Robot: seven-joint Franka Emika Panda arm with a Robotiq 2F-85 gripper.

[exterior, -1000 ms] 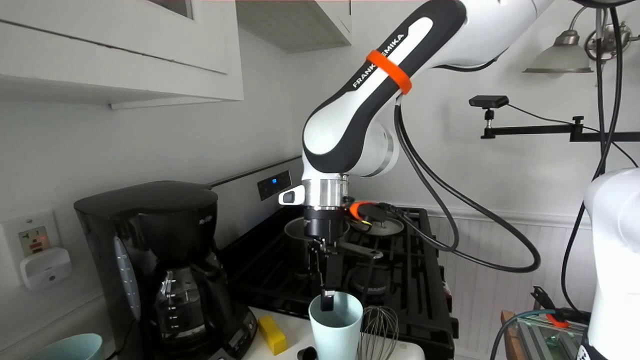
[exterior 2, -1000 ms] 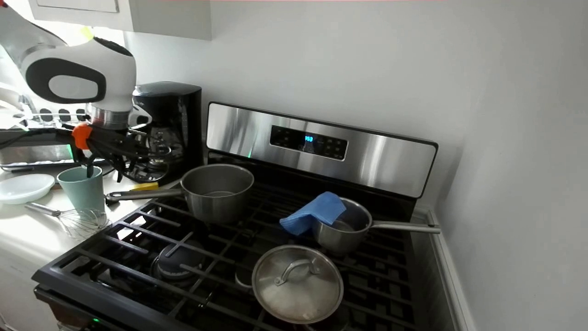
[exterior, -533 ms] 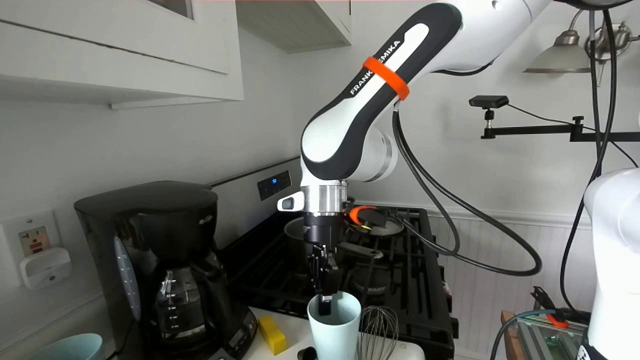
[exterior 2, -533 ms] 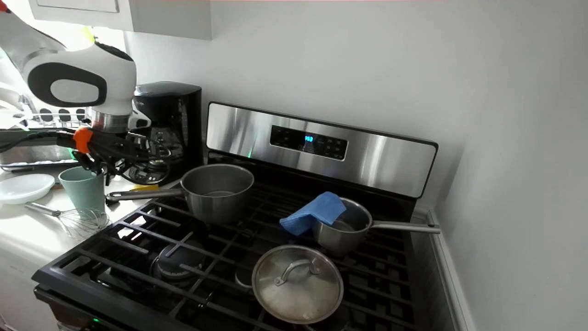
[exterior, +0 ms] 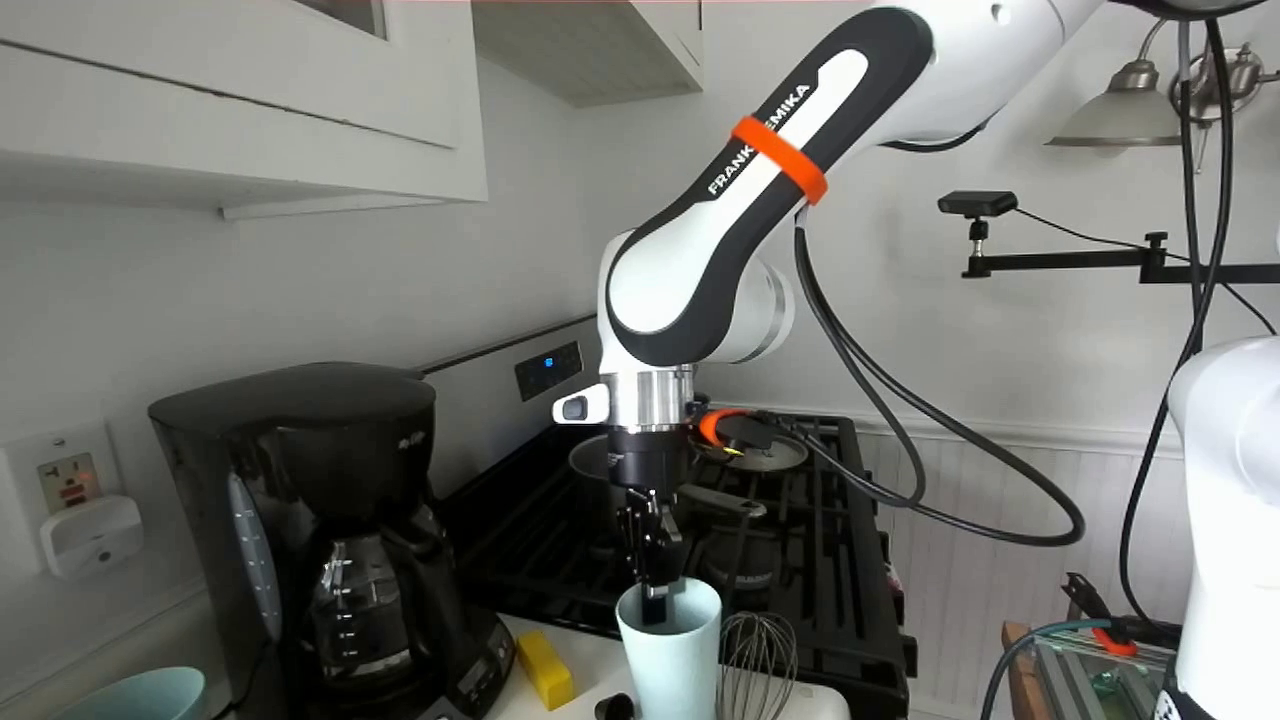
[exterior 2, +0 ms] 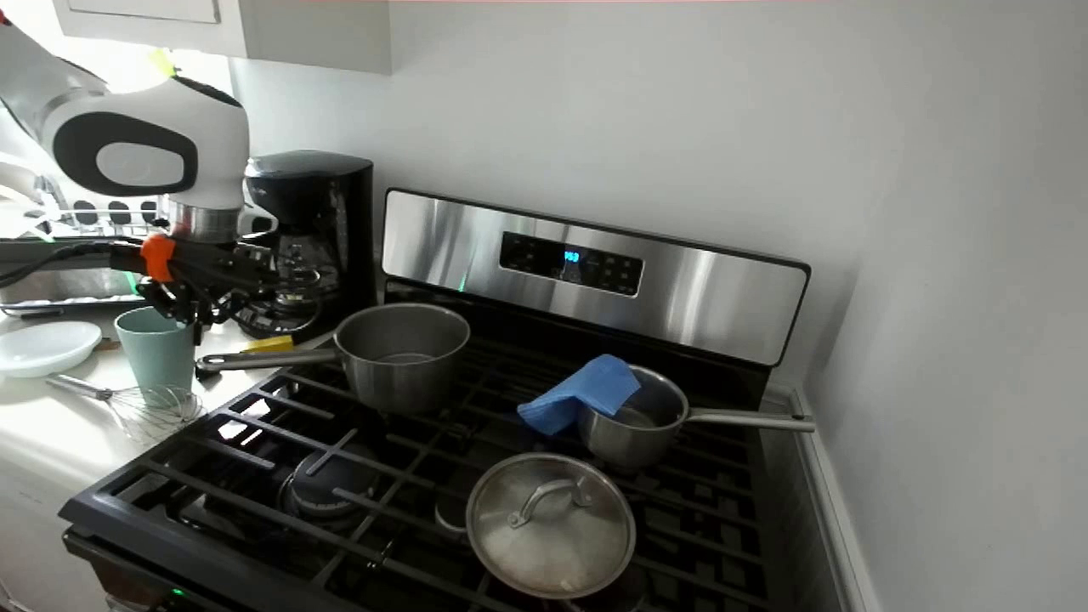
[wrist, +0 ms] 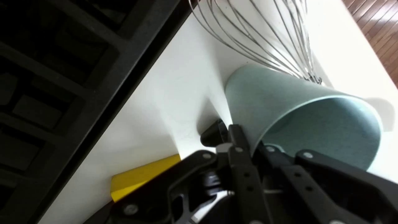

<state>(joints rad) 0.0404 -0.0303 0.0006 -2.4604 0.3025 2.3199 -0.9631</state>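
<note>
A pale green cup [wrist: 258, 90] stands on the white counter, seen in the wrist view and in both exterior views. My gripper [wrist: 250, 147] is shut on its wall at the rim, one finger inside the cup and one outside. In an exterior view the inner fingertip [exterior: 654, 607] shows within the cup's mouth. A wire whisk [wrist: 273, 37] lies right beside the cup. On the cup's other side are a small black cylindrical thing [wrist: 213, 135], partly behind my finger, and a yellow block [wrist: 141, 175].
A black coffee maker [exterior: 300, 460] stands close by. On the gas stove [exterior 2: 331, 484] are a saucepan [exterior 2: 399, 374] whose handle points toward the cup, a smaller pot [exterior 2: 633, 433] with a blue cloth [exterior 2: 586, 391], and a lid [exterior 2: 552, 527]. A white bowl [exterior 2: 42, 353] sits behind the whisk.
My gripper has come down a little over the cup's rim and its fingers have shut on the cup wall. The cup has shifted slightly toward the stove. The other things have stayed put.
</note>
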